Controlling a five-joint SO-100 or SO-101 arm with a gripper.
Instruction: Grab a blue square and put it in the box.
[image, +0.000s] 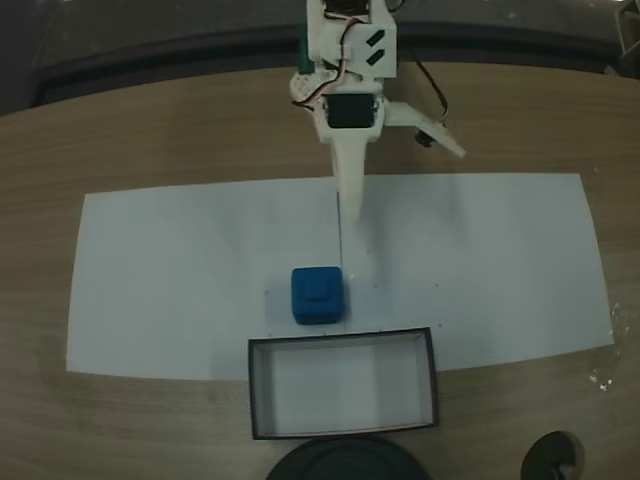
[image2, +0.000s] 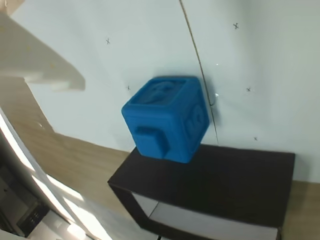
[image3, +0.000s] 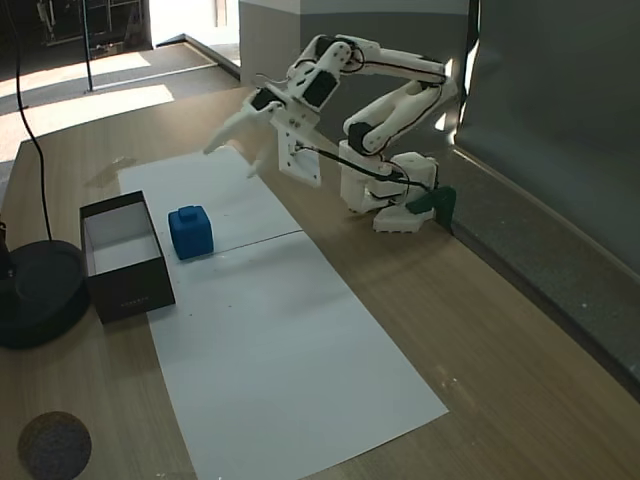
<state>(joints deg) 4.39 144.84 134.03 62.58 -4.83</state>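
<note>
Wood-grain brown table (image3: 480, 300), fully lit in a fixed view. On it lies a long white paper sheet (image3: 280, 340), running from near the arm's base toward the near edge.

White five-joint arm (image3: 390, 110) with black servo blocks, base clamped at the table's far side. It reaches out over the sheet, clear of the surface.

Round black disc-shaped object (image3: 35, 290) sits at the table's left edge in that view, touching or just beside the box.

Shallow rectangular box with thin dark walls and white floor (image: 345, 388), half on the sheet, half on bare wood. Nothing inside.

Claw (image3: 235, 145): two white tapered fingers spread apart, holding nothing, raised well apart from the block.

Small bright blue cube-like square (image: 318, 294) with raised square on top rests on the sheet just beside the box's wall, outside it; in the wrist view (image2: 167, 117) it stands right at the dark wall.
</note>
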